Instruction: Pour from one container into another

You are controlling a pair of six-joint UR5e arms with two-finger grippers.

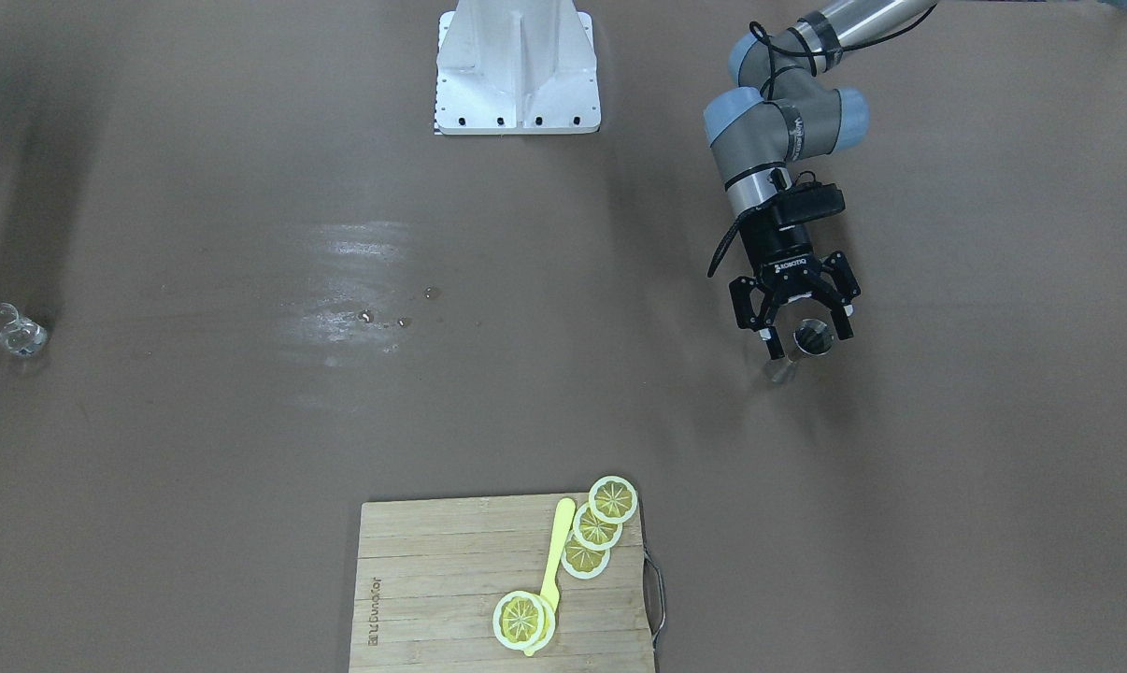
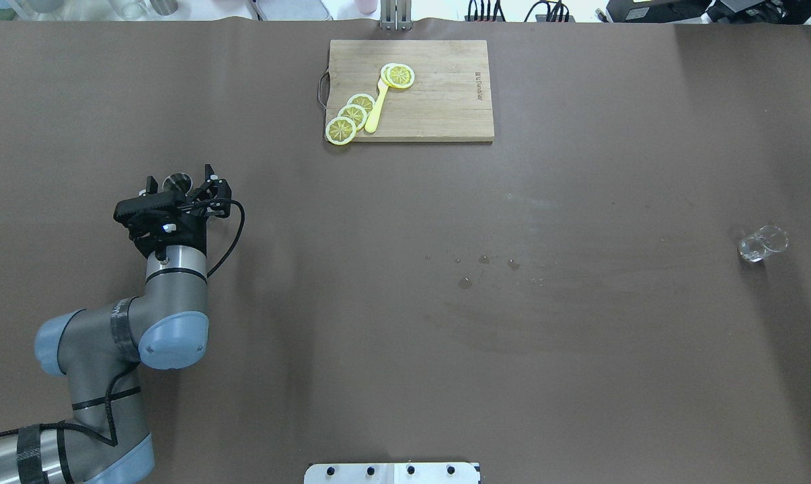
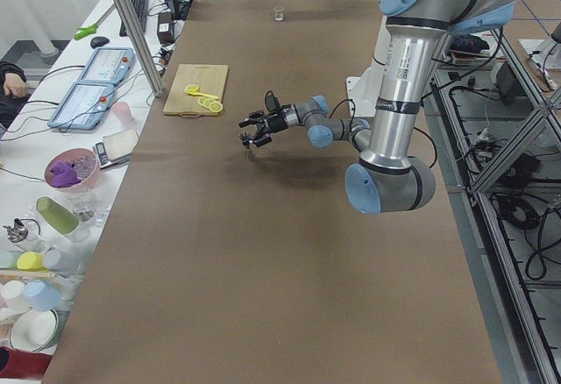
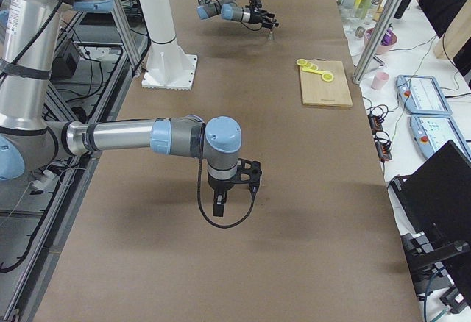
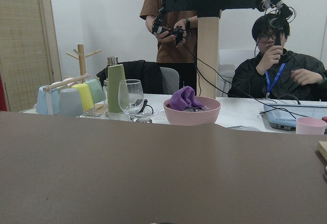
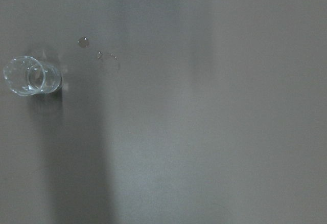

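A small clear glass (image 1: 814,338) stands upright on the brown table on my left side; the overhead view shows the same glass (image 2: 177,181). My left gripper (image 1: 809,342) is level with it and open, one finger on either side of the glass and a gap to each. A small clear glass (image 1: 10,330) stands far off on my right side, also seen as the glass (image 2: 762,243) from overhead and the glass (image 6: 30,75) from the right wrist. My right gripper (image 4: 221,203) hangs pointing down over the table, and I cannot tell whether it is open or shut.
A wooden cutting board (image 2: 439,94) with lemon slices (image 2: 352,117) and a yellow knife (image 2: 376,107) lies at the far middle edge. Water droplets (image 2: 484,261) dot the table's centre. The white base plate (image 1: 517,70) sits at my side.
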